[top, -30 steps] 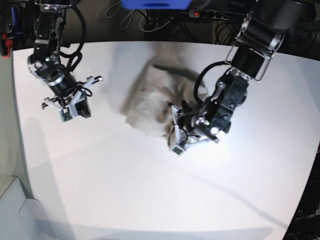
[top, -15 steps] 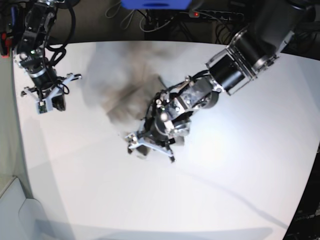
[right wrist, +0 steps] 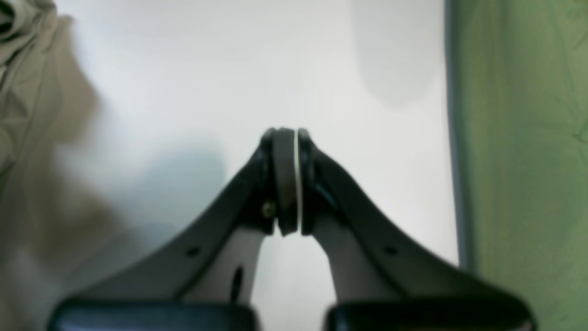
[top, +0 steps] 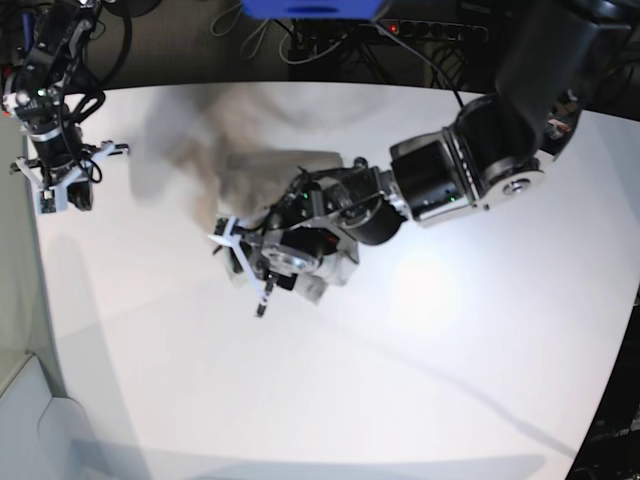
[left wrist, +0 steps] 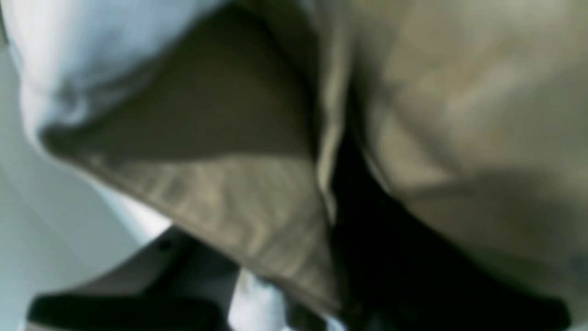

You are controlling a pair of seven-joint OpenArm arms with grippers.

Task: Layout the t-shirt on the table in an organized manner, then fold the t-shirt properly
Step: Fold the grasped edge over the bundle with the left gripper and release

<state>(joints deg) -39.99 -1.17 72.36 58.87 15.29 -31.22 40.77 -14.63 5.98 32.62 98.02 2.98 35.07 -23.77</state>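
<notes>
I count one t-shirt [top: 215,150], a single blurred beige heap. One white tabletop [top: 420,380] carries it. I have two tools: my left tool [top: 243,262] and my right tool [top: 62,185]. One blue object [top: 310,8] shows at the far edge.

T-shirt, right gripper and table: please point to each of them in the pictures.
t-shirt [left wrist: 459,92], left wrist view, on the tan cloth close to the camera.
right gripper [right wrist: 287,181], right wrist view, where the closed fingertips meet.
table [top: 420,380], base view, on the bare white top.
</notes>
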